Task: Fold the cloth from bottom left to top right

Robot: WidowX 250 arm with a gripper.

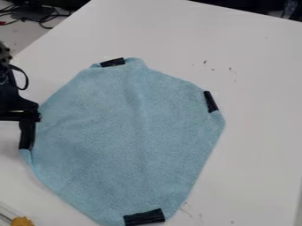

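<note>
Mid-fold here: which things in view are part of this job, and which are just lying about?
Part of the job:
- Blue cloth, spread out
- Black strips on its edges
- Tool, at the cloth's left edge

Just lying about:
- Yellow item, bottom-left corner
- Dark cables, upper left
- Dark specks beyond the cloth

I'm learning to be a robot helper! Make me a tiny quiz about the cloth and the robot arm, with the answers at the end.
1. True or false: the cloth is bright red.
2. Which side of the view does the robot arm come in from? (a) right (b) left (c) bottom
3. Fill in the blank: the strip at the cloth's bottom end is coloured ____.

Key: 1 false; 2 b; 3 black
</note>
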